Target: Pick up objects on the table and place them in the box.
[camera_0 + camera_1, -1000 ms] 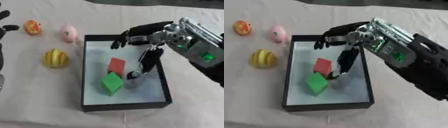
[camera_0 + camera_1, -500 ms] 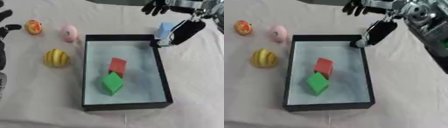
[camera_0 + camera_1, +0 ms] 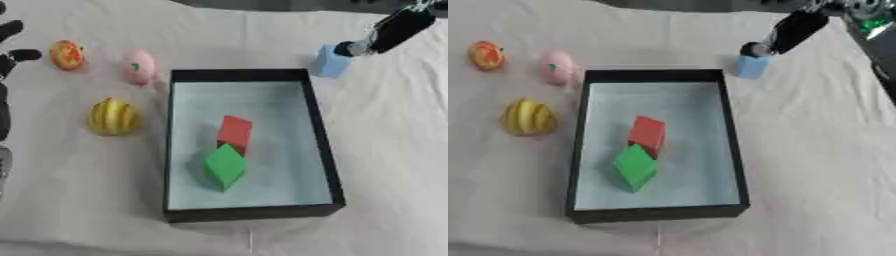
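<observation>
My right hand (image 3: 394, 29) hangs at the far right, its fingertip just over the light blue block (image 3: 332, 61), which sits just beyond the box's (image 3: 322, 130) far right corner — that black wall stands between block and box floor. Inside, the red block (image 3: 234, 132) and green block (image 3: 225, 165) touch mid-floor; the far end and right side lie bare. Left of the box, the yellow fruit (image 3: 113, 117), pink fruit (image 3: 137, 66) and orange fruit (image 3: 66, 54) stand apart — gaps between them.

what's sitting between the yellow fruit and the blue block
The black box lies between the yellow fruit and the blue block, most plainly in the left eye view. The direct line crosses its upper end; the red block and green block sit lower inside.
</observation>
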Robot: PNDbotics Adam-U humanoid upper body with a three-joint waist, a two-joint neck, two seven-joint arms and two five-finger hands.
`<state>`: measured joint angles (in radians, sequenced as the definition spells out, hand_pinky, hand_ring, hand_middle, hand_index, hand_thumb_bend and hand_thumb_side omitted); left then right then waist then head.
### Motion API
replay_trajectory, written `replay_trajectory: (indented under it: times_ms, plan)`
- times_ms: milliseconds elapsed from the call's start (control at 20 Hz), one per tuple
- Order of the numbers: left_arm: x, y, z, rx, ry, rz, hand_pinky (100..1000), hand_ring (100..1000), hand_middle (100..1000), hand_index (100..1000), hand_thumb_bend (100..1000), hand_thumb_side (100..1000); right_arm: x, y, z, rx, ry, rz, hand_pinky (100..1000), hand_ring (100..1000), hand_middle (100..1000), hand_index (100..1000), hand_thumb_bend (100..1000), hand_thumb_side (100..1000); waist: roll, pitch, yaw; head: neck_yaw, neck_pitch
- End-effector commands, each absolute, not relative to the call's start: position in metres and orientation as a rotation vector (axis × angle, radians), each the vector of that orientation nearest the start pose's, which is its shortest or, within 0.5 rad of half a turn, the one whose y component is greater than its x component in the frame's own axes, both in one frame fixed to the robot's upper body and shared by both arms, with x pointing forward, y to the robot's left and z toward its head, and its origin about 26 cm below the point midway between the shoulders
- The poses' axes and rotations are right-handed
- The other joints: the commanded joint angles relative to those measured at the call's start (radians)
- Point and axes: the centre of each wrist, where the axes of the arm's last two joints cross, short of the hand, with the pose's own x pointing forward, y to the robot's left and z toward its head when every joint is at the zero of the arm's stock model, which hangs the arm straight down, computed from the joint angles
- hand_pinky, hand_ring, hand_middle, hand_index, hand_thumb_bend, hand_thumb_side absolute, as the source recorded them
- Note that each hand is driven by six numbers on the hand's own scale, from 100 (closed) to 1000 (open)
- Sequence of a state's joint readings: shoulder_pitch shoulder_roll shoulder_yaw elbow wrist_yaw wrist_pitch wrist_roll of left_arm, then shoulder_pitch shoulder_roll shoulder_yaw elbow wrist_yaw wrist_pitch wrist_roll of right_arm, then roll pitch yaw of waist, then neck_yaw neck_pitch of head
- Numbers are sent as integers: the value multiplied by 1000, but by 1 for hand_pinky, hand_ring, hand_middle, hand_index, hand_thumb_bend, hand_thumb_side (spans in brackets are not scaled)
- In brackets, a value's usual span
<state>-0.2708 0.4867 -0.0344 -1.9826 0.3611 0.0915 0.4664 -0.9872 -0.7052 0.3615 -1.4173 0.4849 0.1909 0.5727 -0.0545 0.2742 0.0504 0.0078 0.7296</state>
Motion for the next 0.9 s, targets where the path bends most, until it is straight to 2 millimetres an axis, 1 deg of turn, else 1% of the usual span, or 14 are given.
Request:
replay_trajectory:
  times_ms: [50,250,550,900]
  plan:
    - [295,282,210,183,-2145,128,592,786,799,729,224,801,425,-260,325,-859,-1473,1444,858,865,846,922,491,212,4,-22,2,-2,-3]
    - [295,282,210,182,-2143,126,592,786,799,728,224,802,439,-264,318,-830,-1422,1499,865,882,863,928,501,210,5,-21,2,-1,-5]
    - [296,281,210,178,-2145,123,592,786,799,728,223,802,453,-258,316,-801,-1367,1611,875,896,872,931,499,205,6,-20,4,-5,-8]
    - [296,280,211,170,-2147,120,592,785,800,728,222,802,469,-261,310,-829,-1319,1618,876,899,873,929,481,188,6,-15,7,-4,-12]
